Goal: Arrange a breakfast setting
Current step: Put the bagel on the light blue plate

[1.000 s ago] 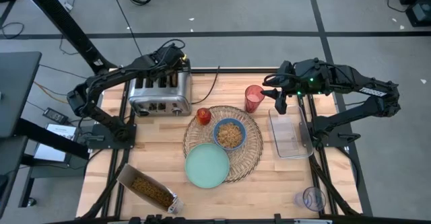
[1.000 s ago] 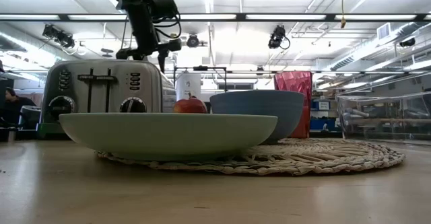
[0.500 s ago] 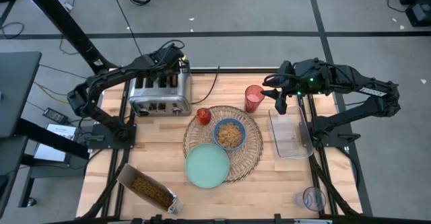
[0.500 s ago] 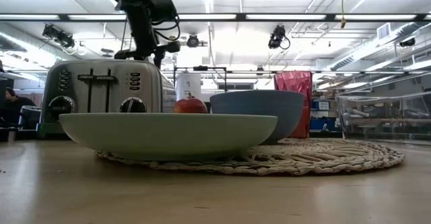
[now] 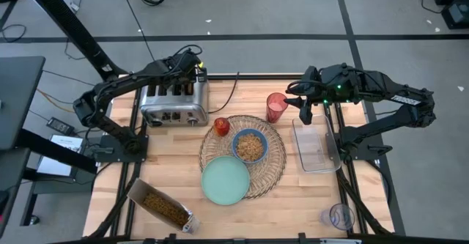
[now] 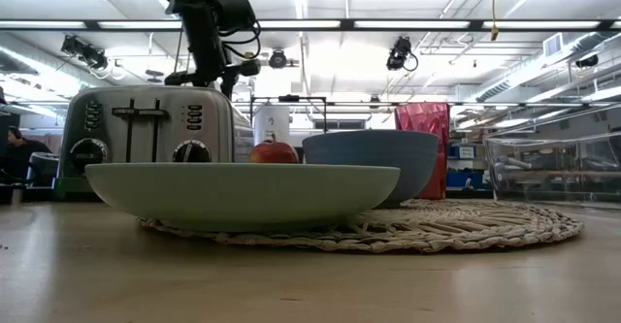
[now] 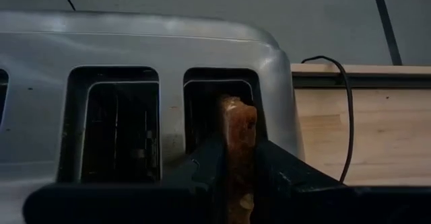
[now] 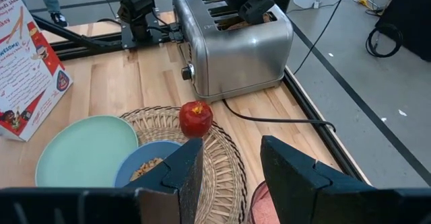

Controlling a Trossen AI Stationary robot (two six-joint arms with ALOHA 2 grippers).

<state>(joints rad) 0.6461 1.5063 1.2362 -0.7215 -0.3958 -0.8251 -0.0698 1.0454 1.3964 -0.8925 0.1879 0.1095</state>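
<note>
My left gripper (image 5: 194, 67) stands over the silver toaster (image 5: 174, 101), shut on a toast slice (image 7: 240, 126) that sticks up out of one slot. On the round wicker placemat (image 5: 272, 165) sit a blue bowl (image 5: 250, 146) of cereal, a pale green plate (image 5: 225, 180) and a small red fruit (image 5: 221, 126) at its far left rim. A translucent red cup (image 5: 276, 106) stands just beyond the mat. My right gripper (image 5: 302, 112) hangs open and empty beside the cup. No spoon shows. My left gripper pinches the toast slice's upper end (image 7: 237, 158) between its two fingers, one on each flat face. The fingers come from above, pointing down into the toaster's slot (image 7: 202, 89). The slice stands upright with its lower part inside the slot.
A clear plastic tray (image 5: 315, 145) lies right of the mat, under my right gripper. A cereal box (image 5: 161, 206) lies at the near left. A clear glass (image 5: 340, 216) stands at the near right corner. The toaster's cord (image 5: 236, 86) runs to the far edge.
My left gripper has kept its height above the toaster. My right gripper has kept still.
</note>
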